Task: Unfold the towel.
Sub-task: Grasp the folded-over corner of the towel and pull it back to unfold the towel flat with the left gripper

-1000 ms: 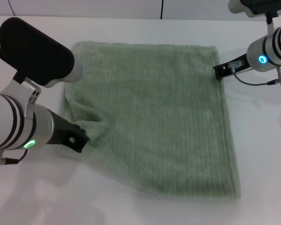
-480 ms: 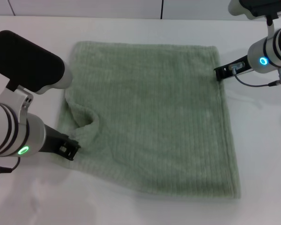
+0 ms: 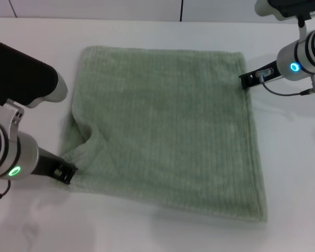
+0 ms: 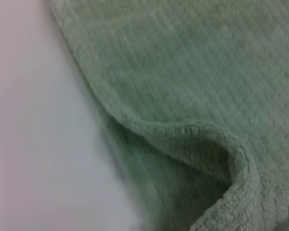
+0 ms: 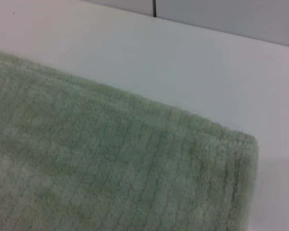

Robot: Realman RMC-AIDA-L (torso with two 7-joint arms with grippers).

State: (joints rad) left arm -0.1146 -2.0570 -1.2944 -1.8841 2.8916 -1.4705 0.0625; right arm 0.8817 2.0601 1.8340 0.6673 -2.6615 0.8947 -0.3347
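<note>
The pale green towel (image 3: 168,126) lies spread on the white table, with a raised fold near its near-left corner (image 3: 86,142). My left gripper (image 3: 68,172) is part open at that near-left corner, low over the table. My right gripper (image 3: 245,80) is shut on the towel's right edge close to the far-right corner and stays still. The left wrist view shows the curled fold of the towel (image 4: 207,139) over the table. The right wrist view shows the towel's far corner (image 5: 135,163) lying flat.
The white table (image 3: 294,173) has bare room to the left, right and front of the towel. A grey wall edge (image 3: 147,10) runs along the back. A cable (image 3: 283,93) hangs by my right arm.
My left gripper has moved left and toward the near edge, pulling the towel's near-left corner outward. The fold has flattened and widened. The right gripper has not moved.
</note>
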